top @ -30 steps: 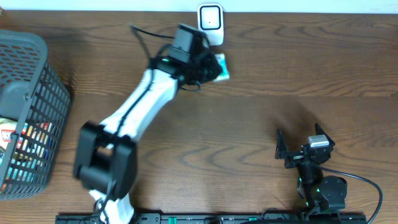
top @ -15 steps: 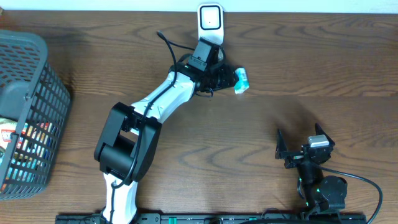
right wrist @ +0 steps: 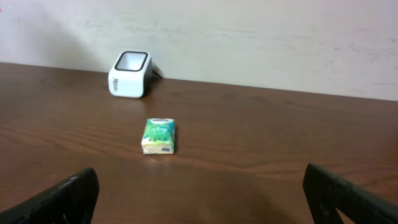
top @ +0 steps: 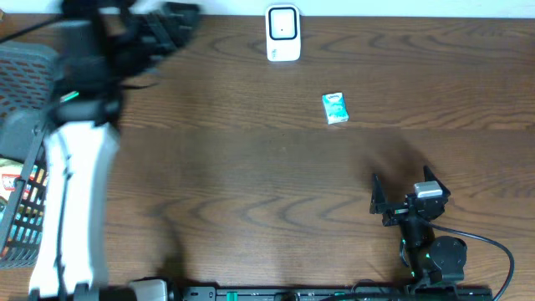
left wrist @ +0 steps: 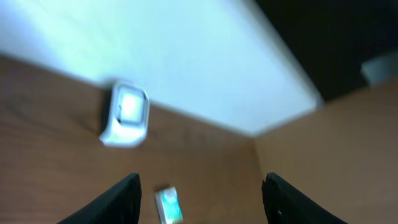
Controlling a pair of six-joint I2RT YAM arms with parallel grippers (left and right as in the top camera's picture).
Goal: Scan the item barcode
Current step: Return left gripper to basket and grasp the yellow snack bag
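A small green-and-white packet (top: 334,108) lies flat on the dark wooden table (top: 251,184). It is apart from the white box-shaped scanner (top: 282,32), at about 5 o'clock from it. The left arm (top: 75,159) reaches toward the table's 11 o'clock corner, beside a grey mesh basket (top: 25,84); its jaws are released and well clear of the packet. The right arm (top: 430,251) sits at the table's 5 o'clock, jaws spread wide and unloaded.
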